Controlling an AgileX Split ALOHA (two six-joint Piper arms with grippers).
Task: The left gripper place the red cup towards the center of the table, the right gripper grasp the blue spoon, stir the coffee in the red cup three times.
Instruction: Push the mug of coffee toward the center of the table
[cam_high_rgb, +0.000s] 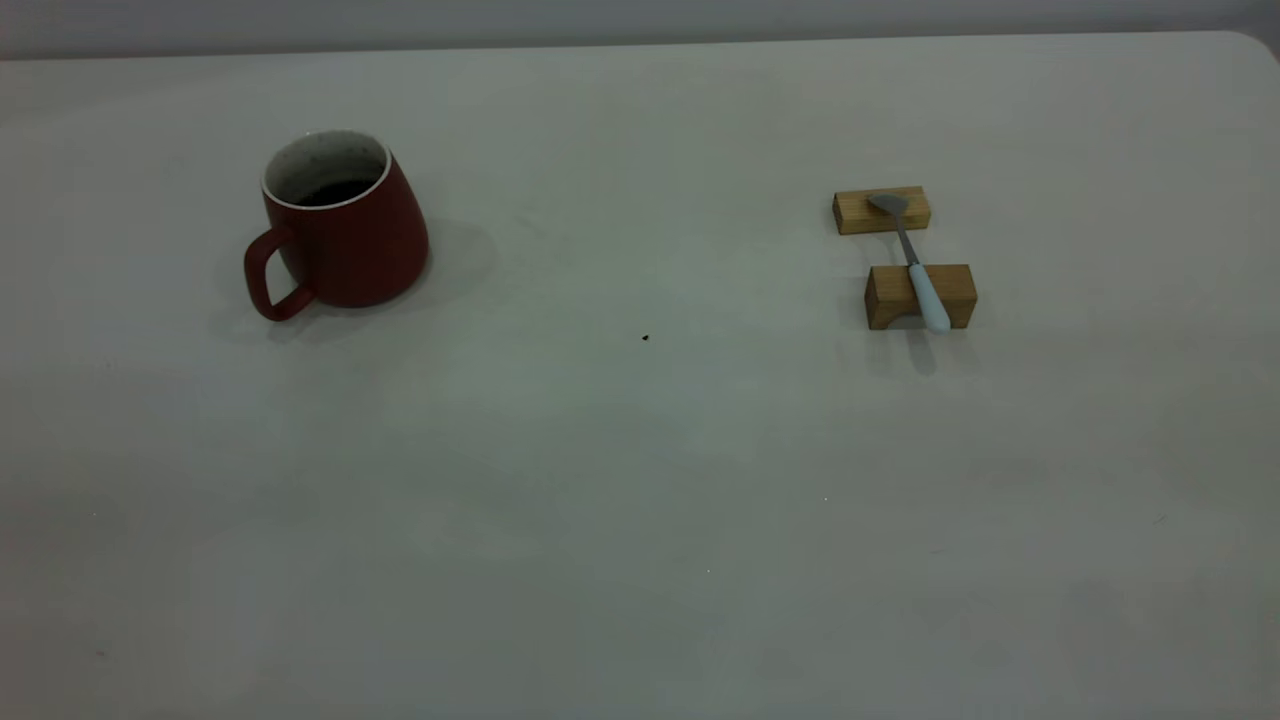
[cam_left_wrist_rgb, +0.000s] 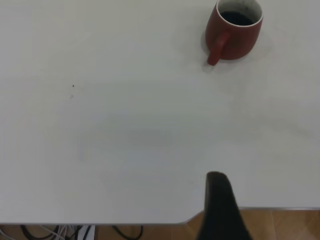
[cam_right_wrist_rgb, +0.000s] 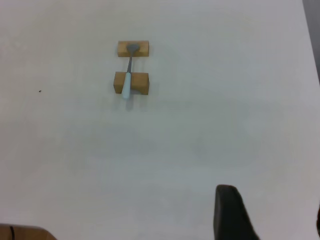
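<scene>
The red cup (cam_high_rgb: 340, 225) stands upright on the left part of the table (cam_high_rgb: 640, 480), toward the far side, its loop handle turned to the near left. Dark coffee (cam_high_rgb: 335, 192) lies low inside it, below the speckled white inner wall. Well apart from it, on the right part of the table, the blue spoon (cam_high_rgb: 915, 265) lies bridged across two wooden blocks (cam_high_rgb: 920, 296): its grey bowl rests on the far block, its pale blue handle crosses the near block and sticks out past it toward the near edge.

Neither arm appears in the exterior view. In the left wrist view one dark finger of the left tool (cam_left_wrist_rgb: 220, 210) shows near the table's edge, far from the cup; the tool is open. The right tool (cam_right_wrist_rgb: 230, 212) likewise shows only one dark finger, well apart from the spoon, its jaws partly open.
</scene>
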